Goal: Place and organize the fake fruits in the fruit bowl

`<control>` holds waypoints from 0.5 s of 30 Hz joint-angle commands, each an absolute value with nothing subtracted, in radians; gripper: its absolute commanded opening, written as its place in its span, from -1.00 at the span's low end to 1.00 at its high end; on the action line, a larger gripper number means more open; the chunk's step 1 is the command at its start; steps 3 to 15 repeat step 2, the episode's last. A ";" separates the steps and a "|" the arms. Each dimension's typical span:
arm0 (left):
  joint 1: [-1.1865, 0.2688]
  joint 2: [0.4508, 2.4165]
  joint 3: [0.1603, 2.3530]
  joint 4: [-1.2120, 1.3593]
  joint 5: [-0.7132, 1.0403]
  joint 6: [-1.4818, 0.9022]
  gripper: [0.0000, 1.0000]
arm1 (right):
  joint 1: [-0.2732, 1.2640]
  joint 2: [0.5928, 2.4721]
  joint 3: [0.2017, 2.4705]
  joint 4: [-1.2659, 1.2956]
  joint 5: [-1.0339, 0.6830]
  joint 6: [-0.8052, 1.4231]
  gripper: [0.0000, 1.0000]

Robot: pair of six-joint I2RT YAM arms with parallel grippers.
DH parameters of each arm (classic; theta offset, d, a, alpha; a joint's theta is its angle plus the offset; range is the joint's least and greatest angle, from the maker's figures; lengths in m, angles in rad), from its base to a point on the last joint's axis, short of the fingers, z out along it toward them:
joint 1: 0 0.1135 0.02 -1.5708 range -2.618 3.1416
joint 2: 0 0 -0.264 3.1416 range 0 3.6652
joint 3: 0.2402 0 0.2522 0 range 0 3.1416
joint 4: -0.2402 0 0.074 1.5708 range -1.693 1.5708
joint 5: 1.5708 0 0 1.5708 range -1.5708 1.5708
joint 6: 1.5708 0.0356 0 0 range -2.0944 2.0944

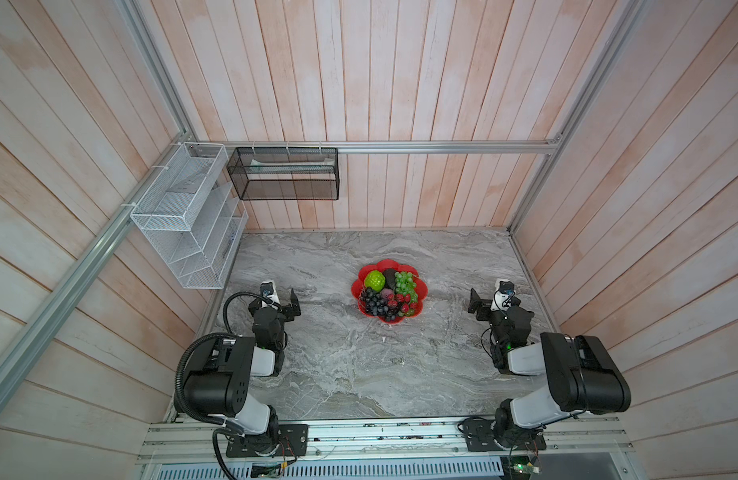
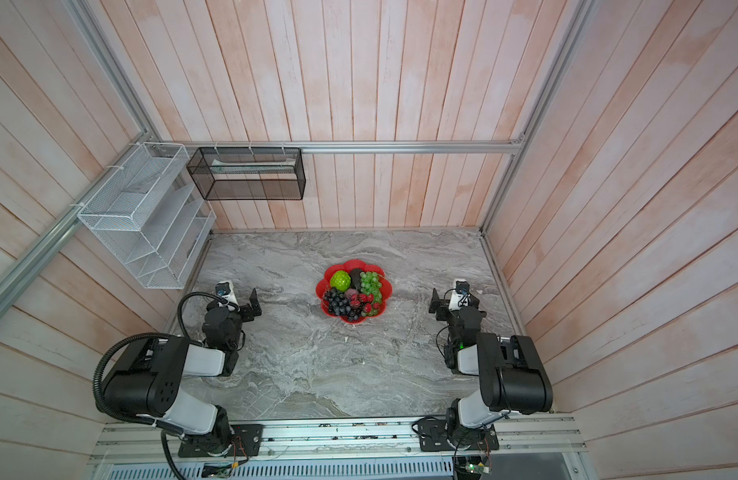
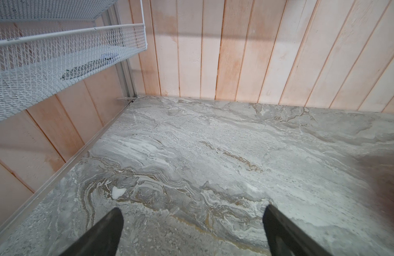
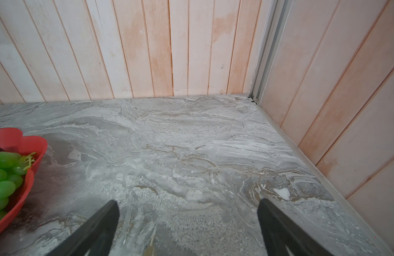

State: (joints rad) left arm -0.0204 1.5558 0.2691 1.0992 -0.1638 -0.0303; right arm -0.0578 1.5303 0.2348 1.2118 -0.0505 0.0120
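Note:
The red petalled fruit bowl [image 1: 388,264] [image 2: 354,263] sits mid-table, toward the back. In it lie a lime-green ball [image 1: 374,280], a black rough oval [image 1: 390,275], a green grape bunch [image 1: 405,281] [image 4: 3,172], a dark purple grape bunch [image 1: 373,302], a purple-pink ball [image 1: 386,295] and small red fruits [image 1: 404,301]. My left gripper [image 1: 285,301] [image 3: 192,209] rests open over bare marble, left of the bowl. My right gripper [image 1: 487,302] [image 4: 187,201] is open too, right of the bowl, whose rim [image 4: 36,144] shows at the edge of the right wrist view. Neither holds anything.
A white wire mesh basket [image 1: 184,216] [image 3: 58,55] hangs on the left wall above the left arm. A black mesh basket [image 1: 284,174] hangs on the back rail. Wooden plank walls close three sides. A metal rail [image 1: 379,434] runs along the table's front.

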 commanded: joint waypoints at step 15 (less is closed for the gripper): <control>-0.015 1.545 0.280 1.130 -0.153 -0.038 1.00 | -0.062 1.520 0.245 1.206 -0.062 0.024 0.96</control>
